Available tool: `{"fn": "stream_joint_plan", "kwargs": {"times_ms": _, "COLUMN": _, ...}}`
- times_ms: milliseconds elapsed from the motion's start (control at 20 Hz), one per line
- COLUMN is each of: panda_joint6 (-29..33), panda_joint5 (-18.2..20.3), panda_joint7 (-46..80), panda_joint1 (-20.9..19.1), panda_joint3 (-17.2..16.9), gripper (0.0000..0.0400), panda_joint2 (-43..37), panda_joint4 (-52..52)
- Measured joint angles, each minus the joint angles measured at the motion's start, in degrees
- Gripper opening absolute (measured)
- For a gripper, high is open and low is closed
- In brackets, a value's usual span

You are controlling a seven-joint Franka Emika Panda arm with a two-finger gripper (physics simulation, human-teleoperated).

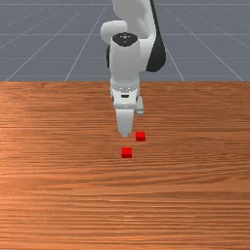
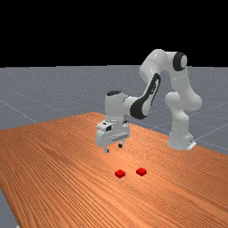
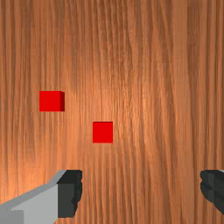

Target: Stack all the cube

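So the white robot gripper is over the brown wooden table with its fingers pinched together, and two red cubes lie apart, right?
No, the fingers aren't pinched: the wrist view shows them wide apart. The rest holds: the gripper is over the wooden table, and the two red cubes lie apart.

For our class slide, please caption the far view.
Open gripper over a wooden table, two red cubes lying apart, unstacked.

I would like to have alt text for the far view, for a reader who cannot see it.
A white and grey robot arm holds its open, empty gripper above a wooden table. A small red cube rests on the wood, and a second red cube rests apart from it, toward the far view's right.
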Motion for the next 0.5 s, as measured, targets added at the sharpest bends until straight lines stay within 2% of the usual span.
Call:
{"fn": "stream_joint_plan", "kwargs": {"times_ms": 50, "panda_joint6": 0.0, "panda_joint5": 0.0, "panda_joint7": 0.0, "panda_joint1": 0.0, "panda_joint3": 0.0, "gripper": 0.0243, "panda_joint2": 0.0, "panda_joint4": 0.0}}
{"fn": "stream_joint_plan", "kwargs": {"times_ms": 100, "panda_joint6": 0.0, "panda_joint5": 0.0, "panda_joint7": 0.0, "panda_joint1": 0.0, "panda_joint3": 0.0, "gripper": 0.0148, "panda_joint2": 0.0, "panda_joint4": 0.0}}
{"fn": "stream_joint_plan", "kwargs": {"times_ms": 150, "panda_joint6": 0.0, "panda_joint5": 0.0, "panda_joint7": 0.0, "panda_joint1": 0.0, "panda_joint3": 0.0, "gripper": 0.0090, "panda_joint2": 0.0, "panda_joint4": 0.0}}
{"fn": "stream_joint_plan", "kwargs": {"times_ms": 250, "panda_joint6": 0.0, "panda_joint5": 0.0, "panda_joint7": 0.0, "panda_joint1": 0.0, "panda_joint3": 0.0, "gripper": 0.0033, "panda_joint2": 0.0, "panda_joint4": 0.0}}
{"fn": "stream_joint_plan", "kwargs": {"times_ms": 300, "panda_joint6": -0.2, "panda_joint5": -0.1, "panda_joint7": -1.0, "panda_joint1": -0.2, "panda_joint3": 0.2, "gripper": 0.0177, "panda_joint2": 0.3, "panda_joint4": 0.4}}
{"fn": "stream_joint_plan", "kwargs": {"times_ms": 350, "panda_joint6": -0.3, "panda_joint5": -0.1, "panda_joint7": -1.1, "panda_joint1": -0.2, "panda_joint3": 0.2, "gripper": 0.0265, "panda_joint2": 0.5, "panda_joint4": 0.9}}
{"fn": "stream_joint_plan", "kwargs": {"times_ms": 400, "panda_joint6": -0.5, "panda_joint5": -0.1, "panda_joint7": -0.9, "panda_joint1": -0.1, "panda_joint3": 0.2, "gripper": 0.0318, "panda_joint2": 0.7, "panda_joint4": 1.2}}
{"fn": "stream_joint_plan", "kwargs": {"times_ms": 500, "panda_joint6": -0.6, "panda_joint5": 0.0, "panda_joint7": -0.3, "panda_joint1": -0.1, "panda_joint3": 0.0, "gripper": 0.0370, "panda_joint2": 0.8, "panda_joint4": 1.3}}
